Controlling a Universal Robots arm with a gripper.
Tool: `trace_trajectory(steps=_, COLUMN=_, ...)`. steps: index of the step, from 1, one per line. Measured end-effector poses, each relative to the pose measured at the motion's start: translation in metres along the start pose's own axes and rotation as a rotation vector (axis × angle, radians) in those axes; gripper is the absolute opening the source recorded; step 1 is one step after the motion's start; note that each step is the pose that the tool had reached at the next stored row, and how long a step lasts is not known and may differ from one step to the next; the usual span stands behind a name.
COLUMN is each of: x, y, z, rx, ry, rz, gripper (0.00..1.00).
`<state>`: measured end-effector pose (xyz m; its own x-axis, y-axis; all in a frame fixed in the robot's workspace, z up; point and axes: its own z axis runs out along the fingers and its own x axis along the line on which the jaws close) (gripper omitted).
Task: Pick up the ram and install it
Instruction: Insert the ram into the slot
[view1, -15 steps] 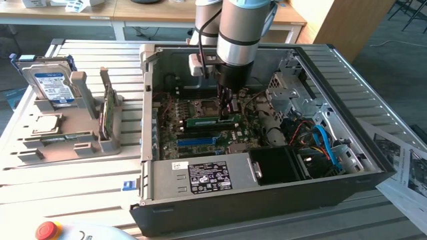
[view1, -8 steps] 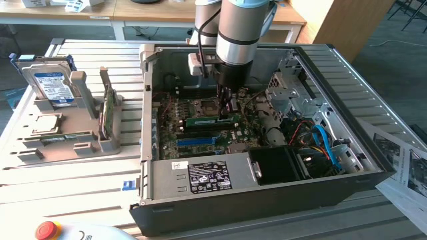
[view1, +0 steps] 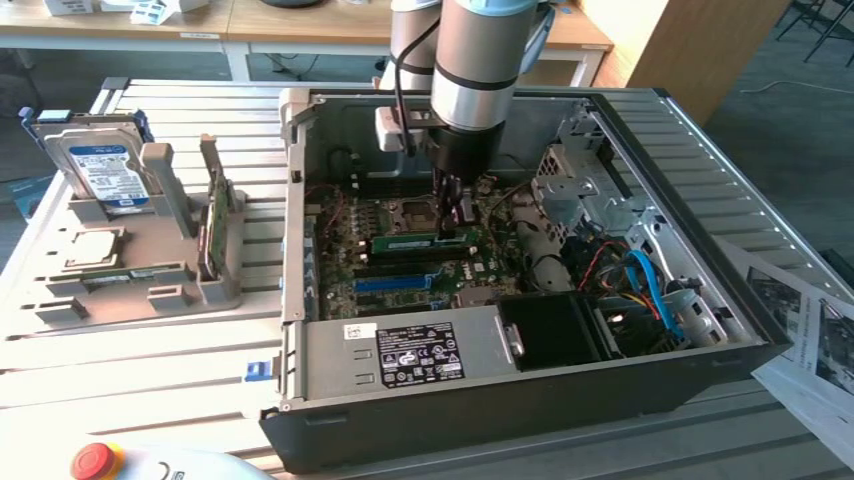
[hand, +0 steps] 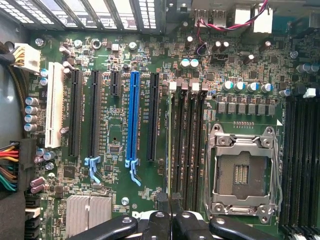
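Ram (view1: 407, 241), judged light, stiff and fragile, is pinched by flat faces near one end in almost-closed gripper (hand: 170, 201) over motherboard (hand: 115, 135).

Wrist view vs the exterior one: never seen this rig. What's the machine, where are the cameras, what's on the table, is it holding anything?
The machine is one robot arm reaching down into an open PC case. The exterior view comes from a camera off the arm. The wrist view comes from a camera on the arm's wrist, looking onto the motherboard with its bare processor socket. The hand is shut on the ram, a thin green stick, at the black memory slots. I cannot tell if it is seated. On the slatted table, at the exterior view's left, a grey rack holds a hard drive and a green card.
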<state>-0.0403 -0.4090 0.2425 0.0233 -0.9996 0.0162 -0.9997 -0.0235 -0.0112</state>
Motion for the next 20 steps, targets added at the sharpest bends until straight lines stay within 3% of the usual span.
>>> trace_trajectory(steps=10, x=0.0000, y=0.0001, z=0.0000, rx=-0.0002, ry=0.0002, rz=0.015, gripper=0.11)
trace_trajectory(steps=20, x=-0.0001, y=0.0008, z=0.0000, rx=0.0108, ry=0.0004, rz=0.015, gripper=0.11)
